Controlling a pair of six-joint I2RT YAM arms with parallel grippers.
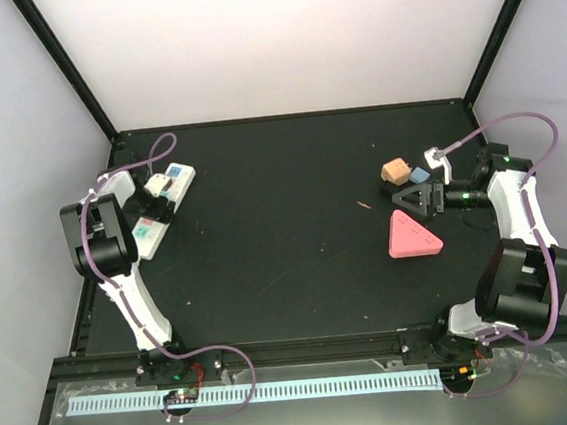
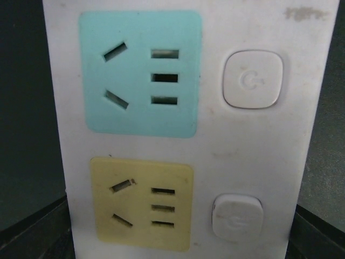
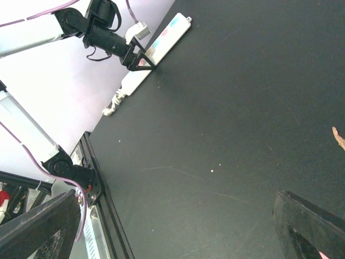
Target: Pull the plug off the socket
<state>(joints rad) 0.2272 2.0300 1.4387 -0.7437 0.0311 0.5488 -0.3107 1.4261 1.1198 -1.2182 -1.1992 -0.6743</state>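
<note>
1. Two coloured outlets fill the left wrist view: a teal outlet [image 2: 139, 73] above a yellow outlet [image 2: 141, 206], both set in the white face of the socket [image 2: 242, 145].
2. Beside each outlet sits a white square button [image 2: 252, 79]. Its embossed power symbol is the only marking that can be read.
3. Seen from above, the socket lies slanted at the far left of the black tabletop [image 1: 285, 222], close to the left edge. A white cord [image 3: 110, 105] is bunched at one end.
4. Hanging directly over the socket, the left gripper [image 1: 155, 207] is spread open, with a dark finger [image 2: 32, 232] showing past each long side of the strip.
5. Well apart, on the right side, the right gripper [image 1: 418, 200] is also spread wide with nothing between its fingers [image 3: 38, 226]. It is near a pink triangular block [image 1: 413, 235], a tan block [image 1: 395, 172] and a blue block [image 1: 419, 174].
</note>
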